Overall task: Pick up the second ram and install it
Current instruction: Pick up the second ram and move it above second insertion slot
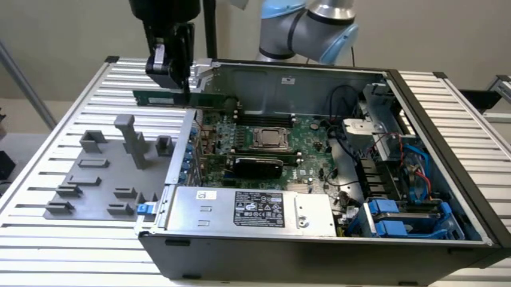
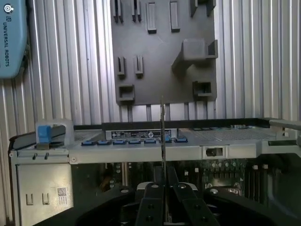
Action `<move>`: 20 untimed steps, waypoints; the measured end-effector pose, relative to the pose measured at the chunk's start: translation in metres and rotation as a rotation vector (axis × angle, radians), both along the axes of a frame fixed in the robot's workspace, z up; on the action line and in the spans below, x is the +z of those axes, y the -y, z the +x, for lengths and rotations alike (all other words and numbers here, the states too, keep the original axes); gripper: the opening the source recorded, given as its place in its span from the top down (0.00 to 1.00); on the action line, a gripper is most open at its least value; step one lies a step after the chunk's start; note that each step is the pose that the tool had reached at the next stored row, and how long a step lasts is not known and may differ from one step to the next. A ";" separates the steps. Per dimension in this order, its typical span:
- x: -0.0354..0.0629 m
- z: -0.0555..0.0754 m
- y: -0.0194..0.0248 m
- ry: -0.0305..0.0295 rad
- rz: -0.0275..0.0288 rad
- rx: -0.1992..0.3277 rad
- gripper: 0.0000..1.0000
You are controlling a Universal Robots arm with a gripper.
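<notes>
Exterior view, on slatted table (image 1: pixel 56 239): computer case (image 1: pixel 319 258), fixture plate (image 1: pixel 104 179) at its nine o'clock. Inside case: motherboard (image 1: pixel 312 143) at ten, power supply (image 1: pixel 248 209) at seven, drive cage (image 1: pixel 399 218) at four. Over case's ten o'clock rim, second ram (image 1: pixel 160 97) clamped in gripper (image 1: pixel 183 88).

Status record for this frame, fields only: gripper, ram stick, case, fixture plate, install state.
gripper: shut on the ram stick
ram stick: in the air, level lengthwise, by the case wall on the exterior view's left
case: open, motherboard showing
fixture plate: on the slatted table, at the exterior view's left of the case
install: not yet done, stick in no slot
</notes>
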State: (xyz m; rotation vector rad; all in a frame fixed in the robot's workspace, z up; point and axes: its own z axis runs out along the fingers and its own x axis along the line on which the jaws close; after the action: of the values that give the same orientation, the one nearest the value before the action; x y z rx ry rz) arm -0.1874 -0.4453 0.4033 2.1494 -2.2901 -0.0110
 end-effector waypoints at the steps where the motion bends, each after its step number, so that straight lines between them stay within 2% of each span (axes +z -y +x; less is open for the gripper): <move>1: 0.0000 0.004 -0.0011 -0.0001 0.0000 0.000 1.00; 14: -0.0015 0.061 -0.0138 -0.0002 0.0005 0.000 1.00; 16: -0.0038 0.070 -0.0171 -0.0004 0.0005 0.000 1.00; 20: -0.0107 0.087 -0.0263 -0.0004 0.0004 0.000 1.00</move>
State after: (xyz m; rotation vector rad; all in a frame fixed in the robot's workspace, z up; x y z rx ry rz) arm -0.1003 -0.4189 0.3927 2.1494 -2.2900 -0.0119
